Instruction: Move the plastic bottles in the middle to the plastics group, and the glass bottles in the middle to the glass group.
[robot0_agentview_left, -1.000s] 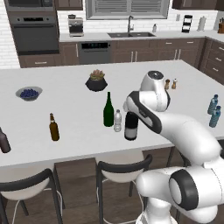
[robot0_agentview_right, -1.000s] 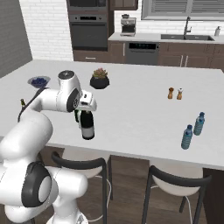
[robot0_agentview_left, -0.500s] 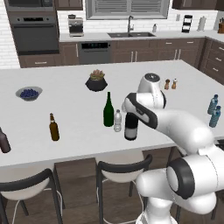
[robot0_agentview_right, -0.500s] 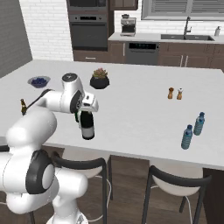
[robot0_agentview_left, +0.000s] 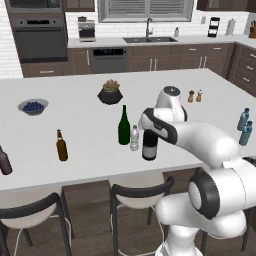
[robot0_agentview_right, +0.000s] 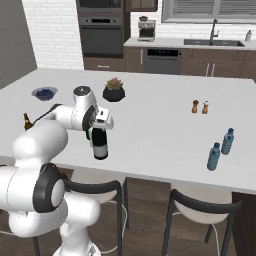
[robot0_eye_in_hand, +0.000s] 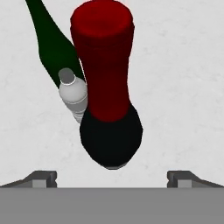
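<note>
Clearly the danger lies in how tightly the middle three stand on the white surface (robot0_agentview_left: 75, 125): going left to right in the left base view, the slim dark green wine bottle (robot0_agentview_left: 124, 127), the small clear plastic bottle (robot0_agentview_left: 134, 138) just beside it, and the black wine bottle (robot0_agentview_left: 149, 146) with red neck foil at the near edge. From the hand view the fingers (robot0_eye_in_hand: 112, 178) are spread wide, empty, poised beside the bottle, short of the red foil (robot0_eye_in_hand: 103, 57), holding nothing. If they come down off-centre, one fingertip could clip the plastic bottle (robot0_eye_in_hand: 73, 94), which looks light and would likely topple into the green bottle (robot0_eye_in_hand: 54, 46). A grip on the smooth foil alone might also slip, and a tall bottle so near the edge could tip off.
</note>
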